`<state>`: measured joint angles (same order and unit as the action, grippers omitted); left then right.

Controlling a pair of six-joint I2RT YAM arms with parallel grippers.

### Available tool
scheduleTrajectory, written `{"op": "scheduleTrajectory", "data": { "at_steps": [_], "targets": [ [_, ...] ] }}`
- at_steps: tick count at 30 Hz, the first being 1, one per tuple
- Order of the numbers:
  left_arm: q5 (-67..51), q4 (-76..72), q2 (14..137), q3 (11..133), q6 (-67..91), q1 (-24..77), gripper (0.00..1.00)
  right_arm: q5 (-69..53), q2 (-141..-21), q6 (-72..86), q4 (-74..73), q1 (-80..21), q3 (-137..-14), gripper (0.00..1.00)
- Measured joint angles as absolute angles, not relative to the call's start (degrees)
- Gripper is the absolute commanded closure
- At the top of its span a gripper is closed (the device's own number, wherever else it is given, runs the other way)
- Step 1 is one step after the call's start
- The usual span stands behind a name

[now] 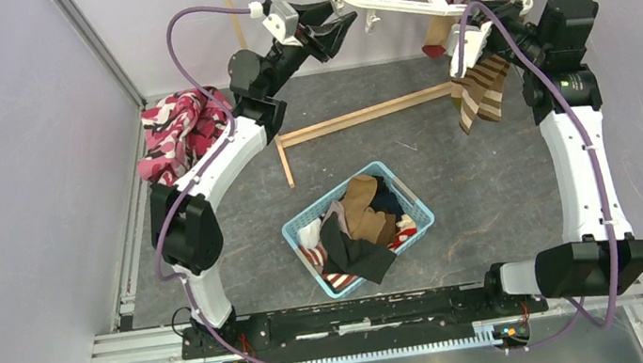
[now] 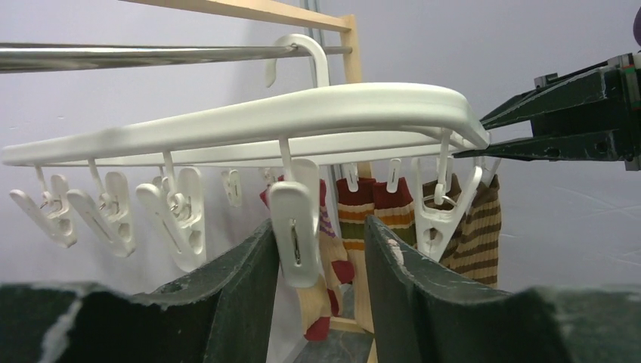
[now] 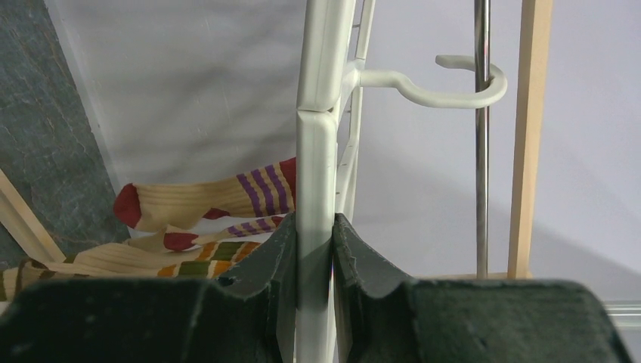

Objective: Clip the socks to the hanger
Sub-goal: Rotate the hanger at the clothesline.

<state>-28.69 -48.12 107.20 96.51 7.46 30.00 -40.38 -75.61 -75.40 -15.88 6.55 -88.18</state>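
Right fingers (image 3: pixel 272 265) clamp the hanger (image 3: pixel 317 151) bar; left fingers (image 2: pixel 234 287), half open, straddle a clip (image 2: pixel 295 227). Next, pinch it open.

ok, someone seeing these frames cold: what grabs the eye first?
The white hanger hooked on a metal rod at the far side, with striped socks already clipped under it. The right gripper is clamped on its frame bar, while the left gripper has its open fingers on either side of one dangling clip. Mid-table sits a light blue mesh basket heaped with loose socks.
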Motion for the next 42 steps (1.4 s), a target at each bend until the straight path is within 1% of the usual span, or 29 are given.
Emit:
{"op": "scheduleTrajectory", "data": {
  "at_steps": [3, 4, 6, 8, 9, 17, 26, 34, 38, 39, 42],
  "targets": [
    [-28.8, -48.1, 107.9, 97.8, 8.4, 30.1, 0.57, -40.6, -75.6, -75.3, -15.9, 6.8, -88.2, 0.81],
    [-28.8, -48.1, 108.1, 98.2, 8.5, 30.1, 0.62, -40.7, -75.6, -75.3, -15.9, 6.9, -88.2, 0.80],
    [-28.8, -48.0, 108.6, 99.0, 9.3, 30.2, 0.80, -40.9, -75.6, -75.3, -15.9, 6.9, -88.2, 0.80],
    [-28.9, -47.7, 109.0, 99.9, 9.6, 30.3, 0.93, -41.1, -75.6, -75.0, -15.8, 7.1, -88.2, 0.80],
    [-28.9, -47.5, 109.1, 100.1, 9.8, 30.3, 0.97, -41.2, -75.7, -74.8, -15.7, 7.2, -88.2, 0.80],
    [-28.7, -48.1, 107.7, 97.7, 10.3, 30.3, 0.98, -42.5, -76.6, -73.0, -14.4, 7.7, -88.2, 0.78],
    [-28.7, -49.9, 101.4, 94.1, 10.5, 30.5, 0.98, -46.9, -80.3, -66.2, -11.2, 7.9, -90.3, 0.76],
    [-30.1, -50.1, 97.4, 91.1, 10.9, 31.0, 0.98, -50.4, -83.1, -58.1, -5.8, 7.7, -92.2, 0.67],
    [-30.7, -50.3, 96.6, 89.3, 11.2, 31.8, 0.98, -49.7, -85.1, -55.6, -3.2, 7.7, -92.9, 0.58],
    [-30.8, -50.3, 96.4, 89.0, 11.2, 32.2, 0.98, -49.2, -85.7, -55.3, -2.8, 7.7, -93.1, 0.53],
    [-30.8, -50.3, 96.1, 87.8, 11.2, 33.5, 0.98, -47.6, -87.3, -54.7, -2.0, 7.7, -93.6, 0.31]
  ]
}}
